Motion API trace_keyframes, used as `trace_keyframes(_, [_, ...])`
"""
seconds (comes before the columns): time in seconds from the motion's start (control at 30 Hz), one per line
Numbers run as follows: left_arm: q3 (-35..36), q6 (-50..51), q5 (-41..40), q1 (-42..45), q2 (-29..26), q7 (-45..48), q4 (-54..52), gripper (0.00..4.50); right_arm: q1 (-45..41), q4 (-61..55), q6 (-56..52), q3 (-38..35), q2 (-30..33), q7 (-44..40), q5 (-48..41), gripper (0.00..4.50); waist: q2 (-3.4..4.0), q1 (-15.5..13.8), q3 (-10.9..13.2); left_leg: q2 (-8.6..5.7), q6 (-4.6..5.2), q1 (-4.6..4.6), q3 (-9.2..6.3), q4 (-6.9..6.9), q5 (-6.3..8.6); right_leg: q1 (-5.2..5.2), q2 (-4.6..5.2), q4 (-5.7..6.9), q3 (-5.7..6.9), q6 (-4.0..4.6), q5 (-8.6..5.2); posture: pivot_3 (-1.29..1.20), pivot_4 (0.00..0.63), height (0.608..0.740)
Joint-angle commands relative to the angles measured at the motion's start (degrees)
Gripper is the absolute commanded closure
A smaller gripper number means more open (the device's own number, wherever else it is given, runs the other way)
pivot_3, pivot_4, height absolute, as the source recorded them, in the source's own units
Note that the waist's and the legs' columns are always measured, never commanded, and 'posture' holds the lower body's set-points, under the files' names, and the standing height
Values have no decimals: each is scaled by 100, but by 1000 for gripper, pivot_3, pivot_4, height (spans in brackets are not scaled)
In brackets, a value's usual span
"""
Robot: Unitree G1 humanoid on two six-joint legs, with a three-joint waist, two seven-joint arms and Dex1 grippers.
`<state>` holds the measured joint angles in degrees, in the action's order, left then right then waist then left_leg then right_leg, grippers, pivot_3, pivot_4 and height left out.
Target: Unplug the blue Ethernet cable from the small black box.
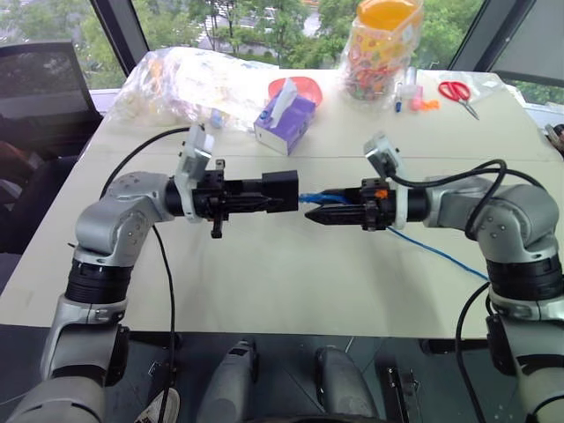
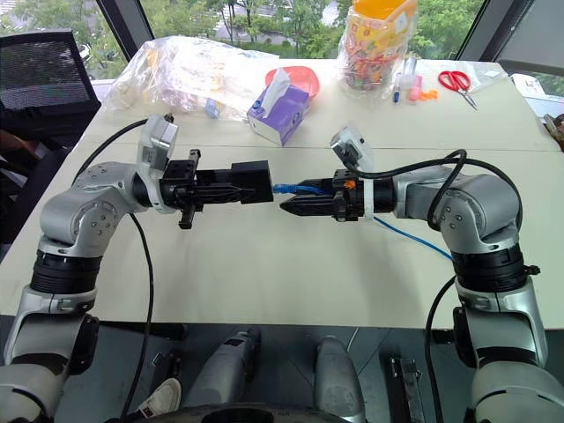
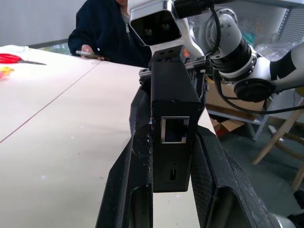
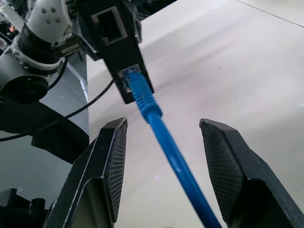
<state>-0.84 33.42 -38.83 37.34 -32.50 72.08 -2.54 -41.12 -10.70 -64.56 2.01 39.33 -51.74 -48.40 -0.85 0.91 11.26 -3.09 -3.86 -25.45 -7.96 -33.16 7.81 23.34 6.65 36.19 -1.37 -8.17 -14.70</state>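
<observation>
My left gripper (image 1: 269, 196) is shut on the small black box (image 1: 282, 191) and holds it level above the table, with an empty port (image 3: 175, 130) on the side facing that wrist. On the opposite side, the blue Ethernet cable (image 1: 432, 251) ends in a plug (image 4: 137, 88) that sits at the box's lower port. I cannot tell how deep the plug is seated. My right gripper (image 4: 164, 123) faces the box and stands open. The cable runs between its fingers (image 4: 114, 161) and touches neither. It then trails back under the right arm and down onto the table.
On the pale table (image 1: 264, 273), a purple tissue box (image 1: 286, 119) and a red bowl (image 1: 300, 86) stand behind the grippers. A clear plastic bag (image 1: 185, 84) lies at the far left. A jar of colourful items (image 1: 381, 48) and red scissors (image 1: 456, 92) are far right. A seated person (image 3: 109, 28) is beyond the table.
</observation>
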Motion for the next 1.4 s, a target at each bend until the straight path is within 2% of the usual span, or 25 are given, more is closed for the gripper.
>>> trace_keyframes(0.03, [123, 4, -102, 25, -59, 2, -233, 4013, -240, -16, 63, -212, -25, 24, -40, 2020, 0, 0, 0, 0, 0, 0, 0, 0, 0, 0, 0, 0, 0, 0, 0, 0, 150, 728])
trace_keyframes(1.4, [70, -140, 90, 14, 2, -13, -46, 4013, -272, -356, -124, -250, -130, 167, -348, 2020, 0, 6, 0, 0, 0, 0, 0, 0, 0, 0, 0, 0, 0, 0, 0, 0, 150, 728])
